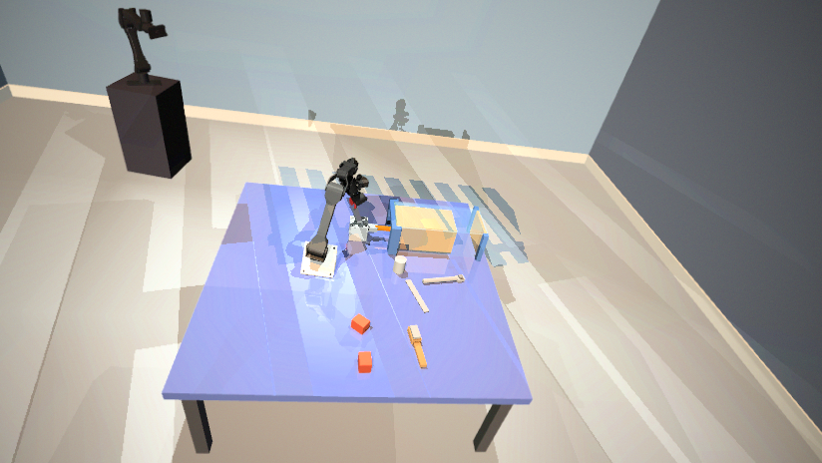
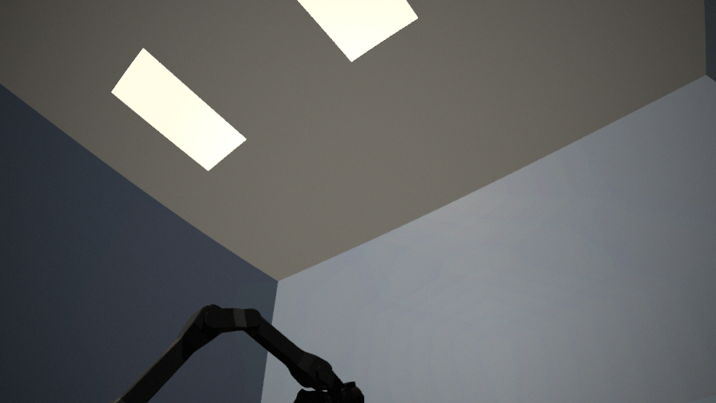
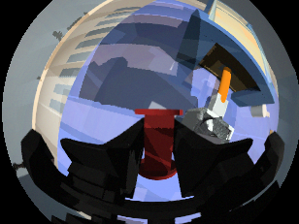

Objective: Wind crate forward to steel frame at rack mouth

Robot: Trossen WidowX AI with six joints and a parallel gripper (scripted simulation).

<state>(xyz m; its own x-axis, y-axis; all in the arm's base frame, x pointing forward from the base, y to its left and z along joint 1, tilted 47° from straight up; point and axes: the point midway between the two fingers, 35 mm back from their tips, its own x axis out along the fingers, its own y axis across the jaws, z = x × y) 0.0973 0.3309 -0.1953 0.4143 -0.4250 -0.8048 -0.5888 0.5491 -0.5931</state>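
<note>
My gripper [image 1: 354, 205] [image 3: 157, 122] is shut on the red grip of the winch handle [image 1: 351, 202] [image 3: 159, 156], beside the winch on its back side. A thin grey crank runs from the grip towards the top of the pale winch [image 1: 358, 232]; I cannot tell how deep the key sits. An orange strap [image 1: 383, 228] [image 3: 225, 85] runs from the winch to the crate [image 1: 428, 238] [image 3: 212, 58]. The tan crate looks flat inside the clear-panelled cubby, close behind the blue frame [image 1: 395, 241] [image 3: 238, 56]. Whether its front touches the frame I cannot tell.
A white cylinder [image 1: 399, 265] stands before the cubby. A wrench [image 1: 441, 280], a pale bar [image 1: 417, 296], an orange-handled tool [image 1: 421, 354] and two red-orange blocks [image 1: 360, 324] [image 1: 365, 362] lie nearer the table's front. Another arm stands on a dark pedestal [image 1: 138, 132] by the wall.
</note>
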